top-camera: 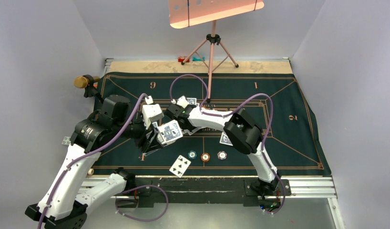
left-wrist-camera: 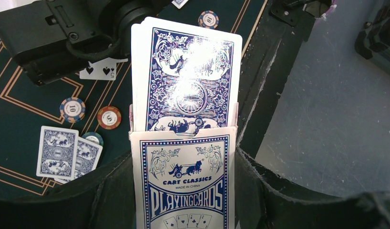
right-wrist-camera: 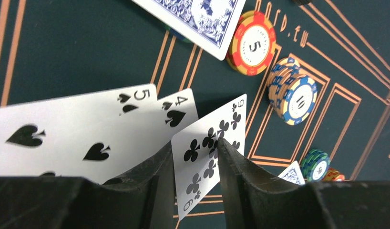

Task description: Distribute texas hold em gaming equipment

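My left gripper (left-wrist-camera: 183, 183) is shut on a blue-and-white card box (left-wrist-camera: 183, 191) with blue-backed cards (left-wrist-camera: 188, 76) sticking out of its open top; it is held above the mat's near left (top-camera: 170, 132). My right gripper (right-wrist-camera: 195, 150) is shut on a nine of clubs (right-wrist-camera: 210, 143), right beside the box top (top-camera: 165, 123). A five of spades (right-wrist-camera: 64, 133) and a four of spades (right-wrist-camera: 179, 112) lie face up below. Teal (top-camera: 191, 155), orange-brown (top-camera: 205, 157) and white (top-camera: 222, 155) chips sit in a row near the front edge.
The green felt mat (top-camera: 288, 138) covers the table. Face-down cards (top-camera: 225, 139) lie right of centre. A tripod (top-camera: 212, 47) stands at the back, a gold-capped object (top-camera: 81, 82) at the far left. A metal rail (top-camera: 307, 183) runs along the front.
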Action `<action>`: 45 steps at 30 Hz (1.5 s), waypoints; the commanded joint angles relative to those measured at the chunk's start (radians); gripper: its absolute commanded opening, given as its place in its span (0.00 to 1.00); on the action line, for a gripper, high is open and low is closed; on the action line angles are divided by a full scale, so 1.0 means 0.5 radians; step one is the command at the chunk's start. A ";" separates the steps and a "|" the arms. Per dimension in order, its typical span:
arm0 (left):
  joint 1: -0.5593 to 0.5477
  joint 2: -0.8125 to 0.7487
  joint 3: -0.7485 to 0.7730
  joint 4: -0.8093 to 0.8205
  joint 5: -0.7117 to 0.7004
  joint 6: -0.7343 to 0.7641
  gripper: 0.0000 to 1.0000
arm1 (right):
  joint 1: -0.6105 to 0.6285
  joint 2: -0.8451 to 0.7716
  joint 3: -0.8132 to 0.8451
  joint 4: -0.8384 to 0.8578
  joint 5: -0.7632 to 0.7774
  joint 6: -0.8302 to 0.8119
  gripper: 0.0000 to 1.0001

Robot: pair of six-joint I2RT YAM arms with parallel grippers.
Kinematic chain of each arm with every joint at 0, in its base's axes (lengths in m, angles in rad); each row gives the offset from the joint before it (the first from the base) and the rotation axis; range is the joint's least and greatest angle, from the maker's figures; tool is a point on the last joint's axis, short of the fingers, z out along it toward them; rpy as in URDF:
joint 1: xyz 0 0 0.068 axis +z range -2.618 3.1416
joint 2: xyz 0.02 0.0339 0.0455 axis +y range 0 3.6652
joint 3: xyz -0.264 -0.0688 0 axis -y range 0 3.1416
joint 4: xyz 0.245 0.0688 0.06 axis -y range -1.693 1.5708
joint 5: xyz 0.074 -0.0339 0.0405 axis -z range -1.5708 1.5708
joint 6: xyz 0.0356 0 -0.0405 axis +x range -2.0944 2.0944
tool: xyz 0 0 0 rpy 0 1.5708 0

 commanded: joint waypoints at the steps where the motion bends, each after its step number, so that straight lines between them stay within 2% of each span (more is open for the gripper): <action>1: 0.019 0.011 0.096 0.056 0.027 0.001 0.00 | 0.010 -0.190 -0.191 0.212 -0.261 0.045 0.41; 6: 0.019 0.032 0.106 0.062 0.027 0.001 0.00 | 0.008 -0.300 -0.217 0.227 -0.382 0.044 0.42; 12: 0.019 0.046 0.119 0.065 0.018 0.002 0.00 | 0.005 -0.450 -0.238 0.251 -0.523 0.001 0.71; 15: 0.019 0.048 0.120 0.065 0.015 0.001 0.00 | -0.002 -0.458 -0.210 0.203 -0.547 -0.019 0.77; 20: 0.019 0.044 0.118 0.057 0.012 0.001 0.00 | -0.091 -0.681 -0.268 0.219 -0.752 0.009 0.82; 25: 0.019 0.045 0.129 0.000 0.024 0.051 0.00 | -0.385 -1.083 -0.222 0.172 -1.178 0.099 0.88; 30: 0.019 0.004 0.096 0.027 0.023 0.018 0.00 | -0.577 -1.320 -0.170 0.119 -1.537 0.174 0.94; 39: 0.019 -0.005 -0.072 0.103 -0.012 0.015 0.00 | -0.641 -1.665 -0.441 0.460 -2.268 0.430 0.97; 45: 0.019 0.017 -0.110 0.204 -0.049 -0.002 0.00 | -0.581 -1.632 -0.567 0.638 -2.549 0.521 0.98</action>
